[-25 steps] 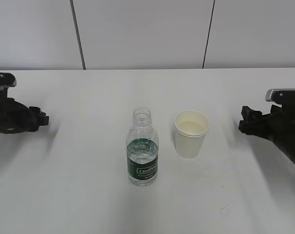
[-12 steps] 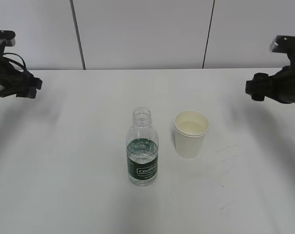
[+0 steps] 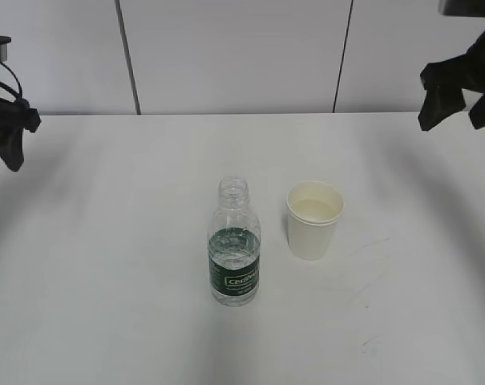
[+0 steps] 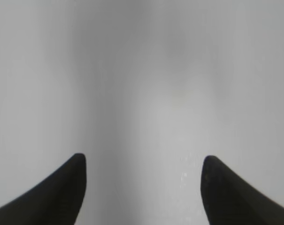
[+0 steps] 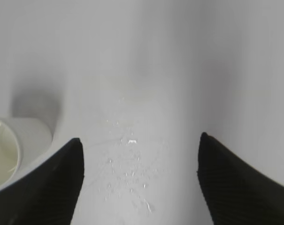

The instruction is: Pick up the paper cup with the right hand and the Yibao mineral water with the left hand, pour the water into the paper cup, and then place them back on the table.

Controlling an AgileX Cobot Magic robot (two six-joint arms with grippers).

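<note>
While the paper cup (image 3: 314,219) and the Yibao mineral water (image 3: 234,243) stand upright just beside each other on the surface (image 3: 106,305), both arms have risen from low over it a second ago. The right tool (image 5: 139,180), fingers wide apart and empty, has the cup at its lower left. The left tool (image 4: 142,190), less widely spread and empty, sees only bare surface, so no grasp has begun.

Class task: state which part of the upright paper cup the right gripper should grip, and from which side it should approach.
Grip the paper cup around its mid wall, coming in level from the right. It stands upright, open-topped, with the Yibao mineral water on its left.
</note>
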